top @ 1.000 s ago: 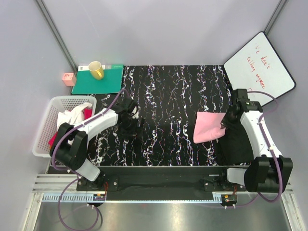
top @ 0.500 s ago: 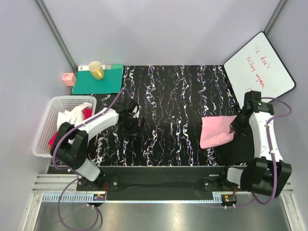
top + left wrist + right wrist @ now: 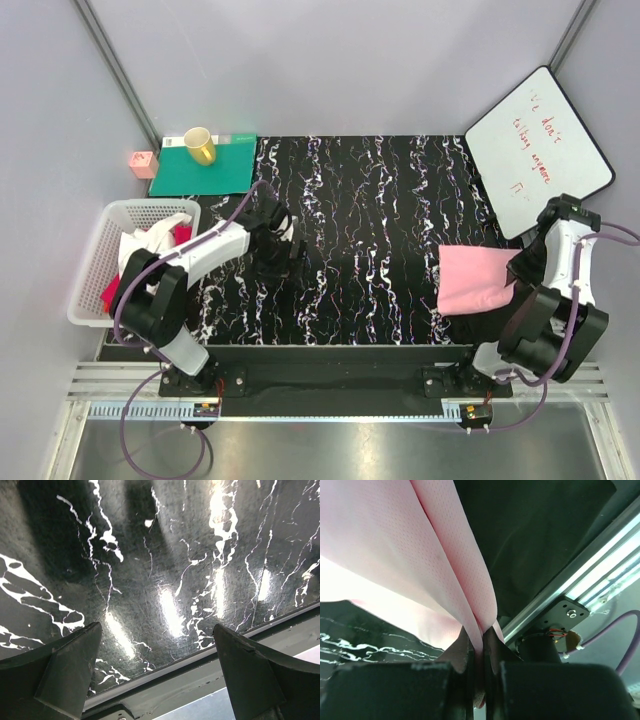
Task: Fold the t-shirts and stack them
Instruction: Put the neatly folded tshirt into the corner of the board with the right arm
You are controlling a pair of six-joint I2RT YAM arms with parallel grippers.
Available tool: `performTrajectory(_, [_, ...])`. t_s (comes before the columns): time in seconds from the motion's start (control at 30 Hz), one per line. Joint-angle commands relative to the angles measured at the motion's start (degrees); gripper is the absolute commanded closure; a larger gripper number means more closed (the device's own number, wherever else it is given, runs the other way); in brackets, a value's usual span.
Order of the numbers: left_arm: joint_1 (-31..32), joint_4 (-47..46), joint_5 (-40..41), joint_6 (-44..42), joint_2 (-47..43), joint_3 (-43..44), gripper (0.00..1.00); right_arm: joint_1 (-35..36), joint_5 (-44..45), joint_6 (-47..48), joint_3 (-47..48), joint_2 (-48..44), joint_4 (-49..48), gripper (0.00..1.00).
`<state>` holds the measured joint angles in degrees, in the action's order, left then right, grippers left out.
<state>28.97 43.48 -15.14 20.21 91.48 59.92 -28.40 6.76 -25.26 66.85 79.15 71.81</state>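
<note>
A folded light pink t-shirt [image 3: 472, 280] hangs at the right of the black marbled table [image 3: 370, 200], its right edge pinched by my right gripper [image 3: 514, 277]. In the right wrist view the pink t-shirt [image 3: 420, 555] drapes away from the shut gripper [image 3: 479, 641], several cloth layers squeezed between the pads. My left gripper [image 3: 275, 258] hovers over bare table left of centre. The left wrist view shows it [image 3: 156, 626] wide open with nothing between its fingers. A white t-shirt [image 3: 152, 240] and a magenta-red t-shirt [image 3: 181, 234] lie bunched in the basket.
The white plastic basket [image 3: 88, 272] stands at the left edge. At the back left, a yellow cup [image 3: 199, 146] stands on a green mat [image 3: 215, 172], with a small pink box [image 3: 143, 163] beside it. A whiteboard [image 3: 538, 150] leans at the back right. A black cloth [image 3: 545, 530] lies under the pink t-shirt.
My right gripper has carried the pink t-shirt to the right and slightly nearer, the arm swinging out toward the table's right edge. The left gripper has barely shifted.
</note>
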Motion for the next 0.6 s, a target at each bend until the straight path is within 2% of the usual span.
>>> performTrajectory(0.0, [0.3,-1.4,-1.7,-1.3,0.8,3.1,0.01,-0.5,4.4,0.6,2.0,2.2,0.4,1.0])
performTrajectory(0.23, [0.3,-1.5,-2.3,-1.5,1.7,4.3,0.01,-1.9,8.5,-0.3,2.1,8.0,-0.2,1.0])
performTrajectory(0.37, [0.3,-1.5,-2.5,-1.6,1.9,4.8,0.01,-6.0,9.0,0.2,1.4,11.5,-2.1,1.0])
performTrajectory(0.57, [0.3,-1.4,-2.9,-1.6,1.9,4.9,0.01,-6.8,11.9,2.1,3.1,17.4,-3.9,1.0])
